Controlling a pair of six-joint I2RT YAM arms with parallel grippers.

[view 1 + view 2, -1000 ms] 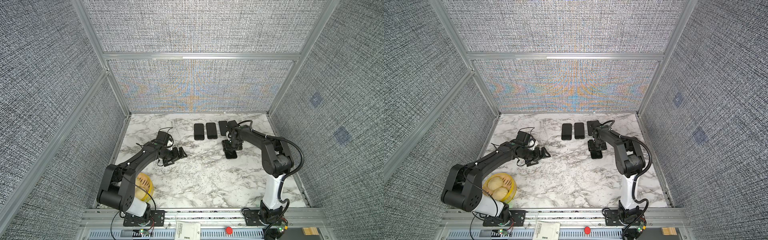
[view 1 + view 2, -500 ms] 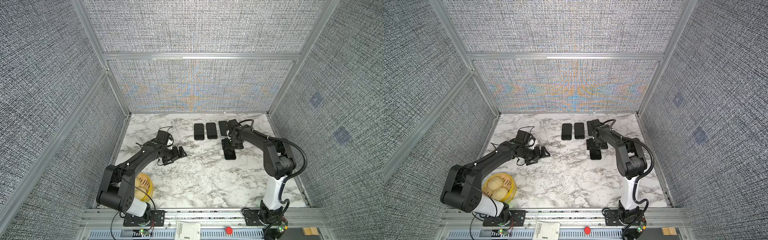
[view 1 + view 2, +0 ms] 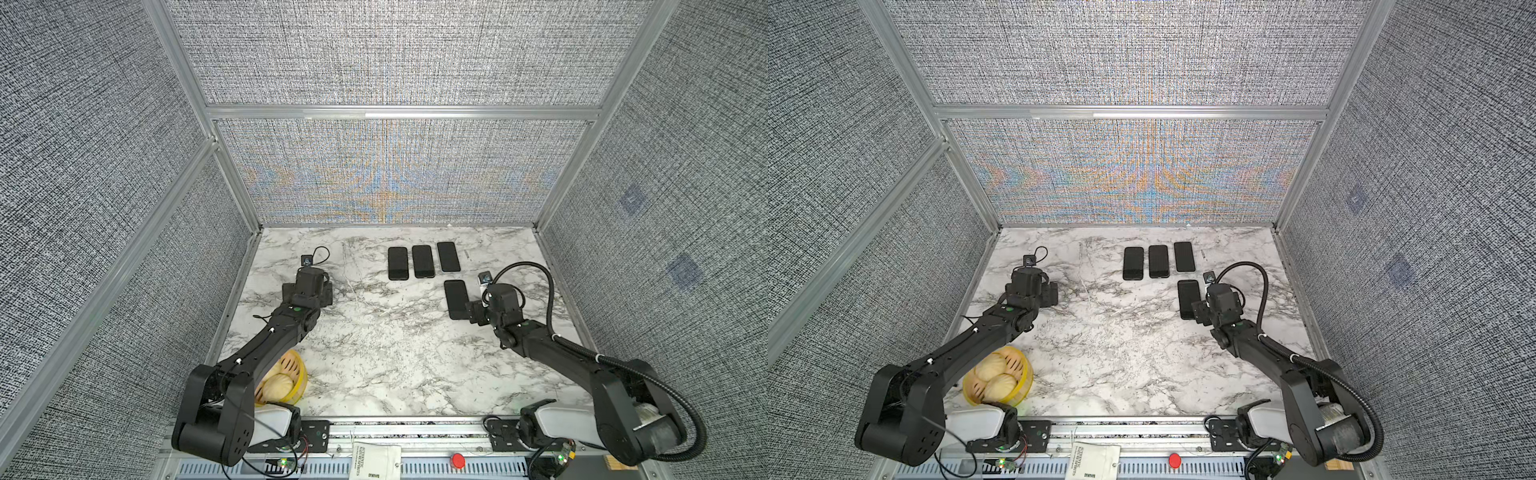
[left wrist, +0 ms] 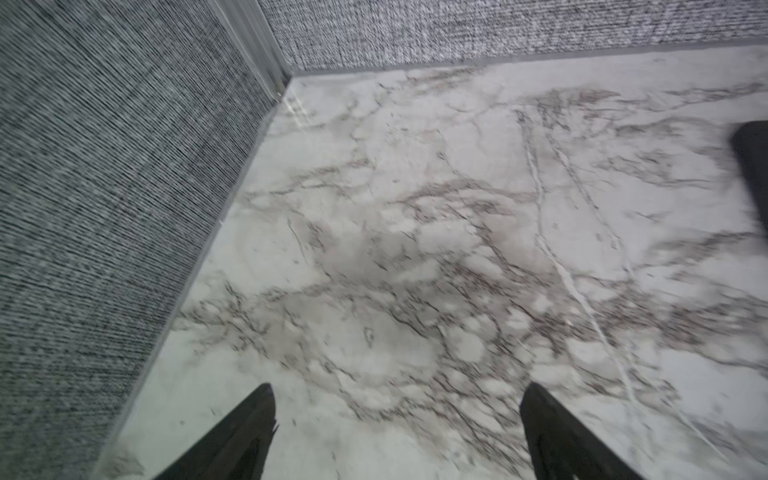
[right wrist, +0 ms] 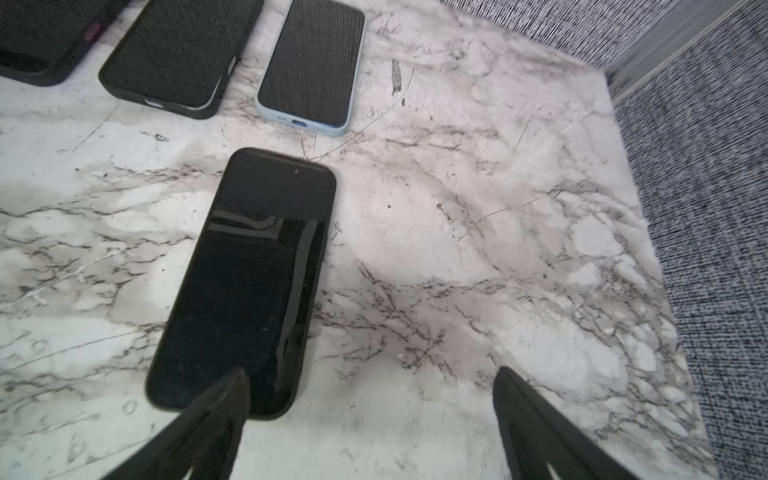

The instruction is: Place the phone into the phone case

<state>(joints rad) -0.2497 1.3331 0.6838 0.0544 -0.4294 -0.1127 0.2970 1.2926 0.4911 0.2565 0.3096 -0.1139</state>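
The white marble-patterned tabletop (image 3: 374,353) is calm, and the big news is on the right. A second ago the right gripper (image 5: 372,374) was down over the glossy black slab phone (image 5: 249,270); now that arm has drawn back towards its base. Its fingers are spread wide with nothing between them, one tip showing across the phone's near corner in the right wrist view. The left gripper (image 4: 397,415) has swung from facing the middle to facing the back wall, released too, over bare marble. My read is that this is a let-go. The phone lies flat, screen up, right of centre, just in front of the back row, and appears seated in the matte black phone case (image 5: 272,414), so the fitting looks finished. As for containers, the round yellow basket (image 3: 1030,376) at the near left holds pale buns (image 3: 1000,386). Behind the phone are two black-cased phones (image 5: 174,54) and a pale blue phone (image 5: 311,62).
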